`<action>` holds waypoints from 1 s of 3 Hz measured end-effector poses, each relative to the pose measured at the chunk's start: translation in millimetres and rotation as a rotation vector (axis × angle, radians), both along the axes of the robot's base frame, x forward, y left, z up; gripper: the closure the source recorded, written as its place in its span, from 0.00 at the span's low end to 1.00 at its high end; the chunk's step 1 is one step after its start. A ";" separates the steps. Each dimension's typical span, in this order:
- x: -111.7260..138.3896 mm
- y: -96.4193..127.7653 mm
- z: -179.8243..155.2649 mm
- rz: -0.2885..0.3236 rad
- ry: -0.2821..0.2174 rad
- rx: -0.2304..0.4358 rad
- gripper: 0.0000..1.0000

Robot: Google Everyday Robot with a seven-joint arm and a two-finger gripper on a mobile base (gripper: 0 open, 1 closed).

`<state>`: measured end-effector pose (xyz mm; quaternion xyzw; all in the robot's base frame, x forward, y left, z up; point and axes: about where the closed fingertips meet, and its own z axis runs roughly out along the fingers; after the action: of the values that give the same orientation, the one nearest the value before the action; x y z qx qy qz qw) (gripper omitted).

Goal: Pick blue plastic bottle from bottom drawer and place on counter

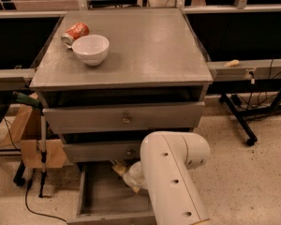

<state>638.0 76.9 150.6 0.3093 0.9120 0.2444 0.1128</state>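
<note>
The bottom drawer is pulled open at the foot of the grey cabinet and shows a plain grey floor. My white arm reaches down into it from the right. My gripper is down in the drawer at the arm's end, its fingers open. The gripper, in a clear whitish wrap, shows at the arm's left edge above the drawer's back part. The counter is the flat grey cabinet top.
A white bowl and an orange-red soda can lying on its side sit at the counter's back left. The two upper drawers stand slightly open. A brown cardboard box and a stand are left of the cabinet. A wheeled frame is at the right.
</note>
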 end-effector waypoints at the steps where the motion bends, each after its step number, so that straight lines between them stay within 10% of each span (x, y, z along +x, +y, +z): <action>1: -3.7 -11.0 -0.6 -0.009 -0.011 -0.027 0.00; 3: 8.4 -17.3 3.9 0.079 -0.155 -0.088 0.00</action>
<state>646.3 59.7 154.5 0.2479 0.9220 0.2314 0.1867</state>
